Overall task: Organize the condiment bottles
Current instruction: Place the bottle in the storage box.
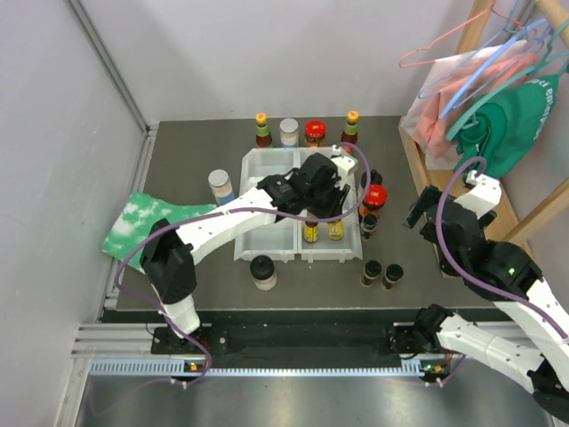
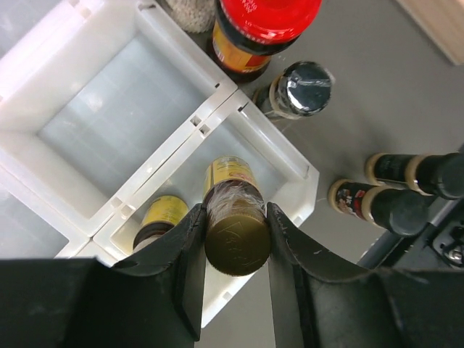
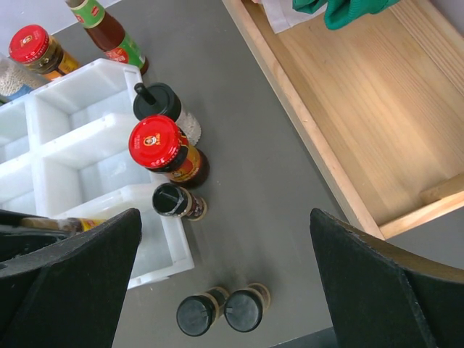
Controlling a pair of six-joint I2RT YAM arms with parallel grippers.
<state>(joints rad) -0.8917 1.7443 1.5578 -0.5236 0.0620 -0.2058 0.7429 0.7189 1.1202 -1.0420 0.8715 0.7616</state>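
Note:
My left gripper (image 2: 235,239) is shut on the gold cap of a yellow-labelled bottle (image 2: 228,174). The bottle is being lowered into the near right compartment of the white tray (image 2: 210,119), beside a like bottle (image 2: 163,214). From above, this gripper (image 1: 324,212) hangs over both bottles (image 1: 311,233). My right gripper (image 3: 225,283) is open and empty above the table to the right of the tray (image 1: 267,178), behind and to the right of two small dark spice jars (image 3: 243,308). A red-lidded jar (image 3: 156,141), a black-capped jar (image 3: 156,101) and a small black-capped jar (image 3: 170,199) stand along the tray's right side.
Behind the tray stand two sauce bottles (image 1: 261,129), a pale-lidded jar (image 1: 289,132) and a red-lidded jar (image 1: 314,132). A pale-lidded jar (image 1: 220,186) stands left of it and a black-lidded jar (image 1: 263,271) in front. A green-white cloth (image 1: 142,222) lies left. A wooden rack (image 3: 362,109) borders the right.

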